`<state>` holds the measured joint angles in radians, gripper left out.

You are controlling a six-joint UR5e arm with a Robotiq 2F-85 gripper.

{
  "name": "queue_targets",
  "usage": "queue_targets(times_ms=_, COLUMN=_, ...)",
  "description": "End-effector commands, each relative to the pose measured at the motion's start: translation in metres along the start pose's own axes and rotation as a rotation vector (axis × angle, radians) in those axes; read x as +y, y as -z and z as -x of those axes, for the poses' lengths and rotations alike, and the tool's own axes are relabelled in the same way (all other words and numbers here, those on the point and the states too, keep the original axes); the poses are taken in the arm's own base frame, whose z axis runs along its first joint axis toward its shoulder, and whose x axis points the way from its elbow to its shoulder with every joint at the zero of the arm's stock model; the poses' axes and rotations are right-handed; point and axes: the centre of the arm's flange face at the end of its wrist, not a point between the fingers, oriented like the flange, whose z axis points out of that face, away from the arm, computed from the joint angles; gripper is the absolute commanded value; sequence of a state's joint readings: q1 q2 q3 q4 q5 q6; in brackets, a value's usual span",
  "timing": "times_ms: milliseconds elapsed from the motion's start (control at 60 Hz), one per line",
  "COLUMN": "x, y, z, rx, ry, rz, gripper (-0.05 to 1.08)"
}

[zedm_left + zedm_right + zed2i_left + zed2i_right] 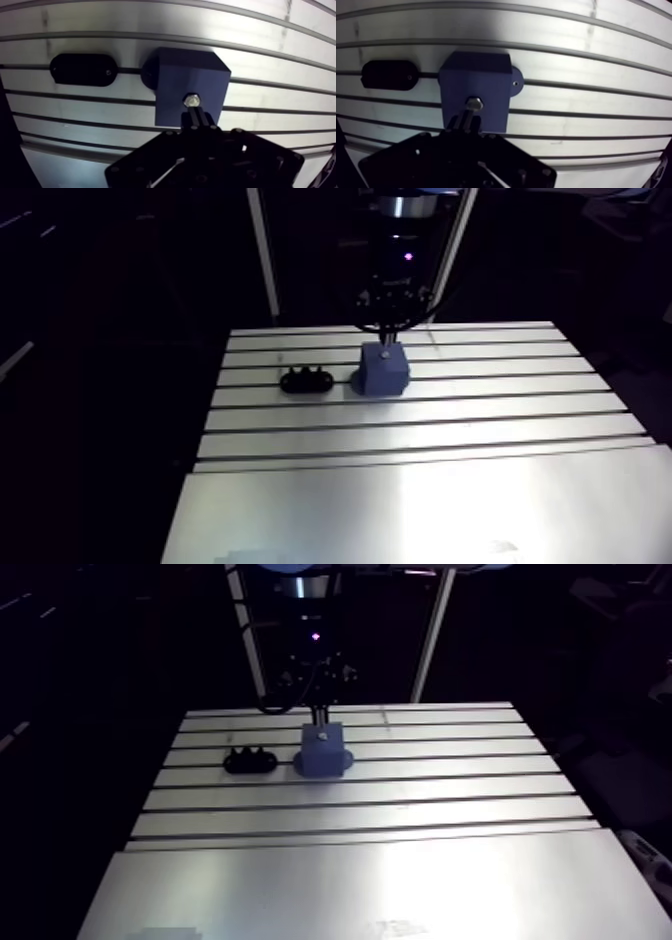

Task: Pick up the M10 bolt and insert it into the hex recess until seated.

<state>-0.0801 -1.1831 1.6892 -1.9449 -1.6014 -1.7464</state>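
Evidently mid-insertion: the gripper [196,115], clamped narrowly on the M10 bolt [191,100], needed a straight push into the hex recess of the blue block [192,72]

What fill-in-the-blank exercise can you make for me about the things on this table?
1. The bolt sits in the top face of the ___ block.
2. The oval holder that lies beside the block is ___ in colour.
3. The gripper is shut on the ___.

Missing words: blue; black; bolt.
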Motion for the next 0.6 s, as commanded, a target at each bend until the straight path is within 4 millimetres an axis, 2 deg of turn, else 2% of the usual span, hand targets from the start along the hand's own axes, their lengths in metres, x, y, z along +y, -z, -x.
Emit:
queue_targets(times_ms=17, x=0.0006, y=-0.0033, z=-0.0002, rx=-0.006, ry=-0.001, rz=-0.002, gripper=1.08)
queue_targets(times_ms=600, x=0.0034, y=-0.0127, z=0.003, rx=-0.025, ry=-0.003, rz=-0.006, gripper=1.08)
